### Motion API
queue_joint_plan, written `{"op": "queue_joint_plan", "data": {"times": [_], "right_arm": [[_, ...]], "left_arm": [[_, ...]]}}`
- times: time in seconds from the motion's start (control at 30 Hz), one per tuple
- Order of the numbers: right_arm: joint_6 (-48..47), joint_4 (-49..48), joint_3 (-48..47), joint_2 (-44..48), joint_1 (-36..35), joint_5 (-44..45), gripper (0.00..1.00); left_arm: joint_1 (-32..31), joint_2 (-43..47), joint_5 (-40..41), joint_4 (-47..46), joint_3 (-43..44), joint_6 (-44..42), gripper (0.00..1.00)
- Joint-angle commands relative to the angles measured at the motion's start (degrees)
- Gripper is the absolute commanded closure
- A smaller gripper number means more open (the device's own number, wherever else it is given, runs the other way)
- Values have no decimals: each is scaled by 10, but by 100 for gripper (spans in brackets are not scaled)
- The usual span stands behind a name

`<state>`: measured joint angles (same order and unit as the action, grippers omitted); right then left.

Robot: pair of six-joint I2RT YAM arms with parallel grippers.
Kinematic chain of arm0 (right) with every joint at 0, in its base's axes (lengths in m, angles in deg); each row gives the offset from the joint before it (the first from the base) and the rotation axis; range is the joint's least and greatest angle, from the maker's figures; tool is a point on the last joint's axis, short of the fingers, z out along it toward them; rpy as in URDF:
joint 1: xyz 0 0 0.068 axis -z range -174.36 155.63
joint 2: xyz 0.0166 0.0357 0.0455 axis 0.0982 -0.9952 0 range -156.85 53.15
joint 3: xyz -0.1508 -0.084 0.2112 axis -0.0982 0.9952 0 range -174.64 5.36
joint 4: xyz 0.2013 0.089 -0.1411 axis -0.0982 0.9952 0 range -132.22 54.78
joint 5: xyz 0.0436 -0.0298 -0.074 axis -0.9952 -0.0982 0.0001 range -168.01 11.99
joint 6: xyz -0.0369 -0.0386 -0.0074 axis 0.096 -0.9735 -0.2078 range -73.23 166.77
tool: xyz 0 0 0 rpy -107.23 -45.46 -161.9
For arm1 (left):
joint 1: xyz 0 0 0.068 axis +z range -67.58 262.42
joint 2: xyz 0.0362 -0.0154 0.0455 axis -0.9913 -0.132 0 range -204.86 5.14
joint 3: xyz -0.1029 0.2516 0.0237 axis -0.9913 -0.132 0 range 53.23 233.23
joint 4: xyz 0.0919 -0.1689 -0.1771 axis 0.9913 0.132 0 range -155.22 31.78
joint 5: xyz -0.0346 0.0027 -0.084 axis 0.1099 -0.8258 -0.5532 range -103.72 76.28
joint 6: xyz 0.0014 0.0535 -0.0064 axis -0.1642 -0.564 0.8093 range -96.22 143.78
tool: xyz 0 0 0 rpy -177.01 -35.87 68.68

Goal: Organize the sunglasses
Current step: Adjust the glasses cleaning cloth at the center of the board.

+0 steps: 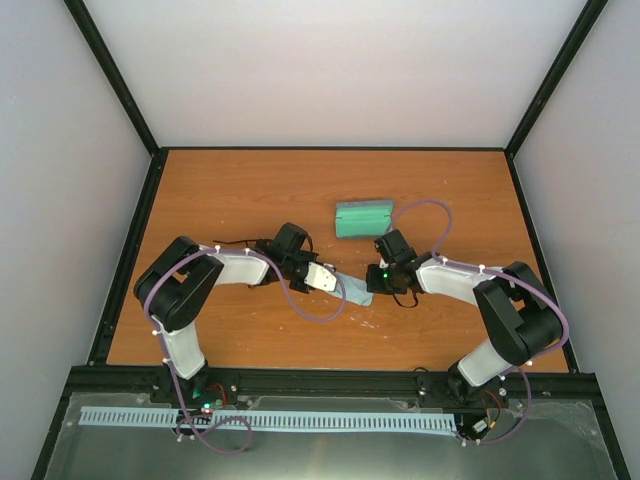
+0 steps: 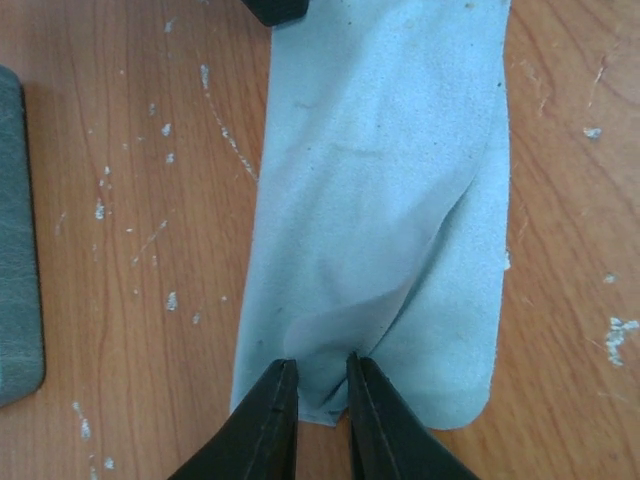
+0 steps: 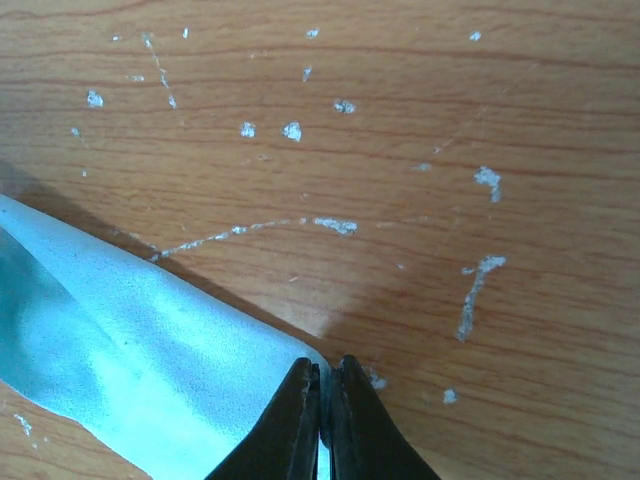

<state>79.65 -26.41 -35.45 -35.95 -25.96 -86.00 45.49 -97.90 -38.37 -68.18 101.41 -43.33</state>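
The pale blue cloth lies folded over on the table between my two grippers. My left gripper pinches a raised fold at the cloth's near edge, its fingers close together with cloth bunched between them. My right gripper is shut on the opposite corner of the cloth, held just above the wood. The grey-blue case lies open behind them, green inside up. Its grey outside shows at the left edge of the left wrist view. The sunglasses show in no view.
The wooden table is bounded by a black frame and pale walls on three sides. White scuff marks dot the wood. The tip of the right gripper shows at the top of the left wrist view.
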Motion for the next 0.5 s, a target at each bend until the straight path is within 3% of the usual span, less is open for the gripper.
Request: {"op": "queue_joint_plan", "data": {"times": [0.0,0.33,0.47], "right_arm": [[4,23,20,-16,-5,-1,93],[3,23,23,-15,-5,-1,93],[3,24,21,-18,-5,2,93]], "left_arm": [[-9,-15,-18,10,15,-2,84],[-10,3,-7,34,8,-8,99],[-9,23,-6,42,-7,-11,100]]}}
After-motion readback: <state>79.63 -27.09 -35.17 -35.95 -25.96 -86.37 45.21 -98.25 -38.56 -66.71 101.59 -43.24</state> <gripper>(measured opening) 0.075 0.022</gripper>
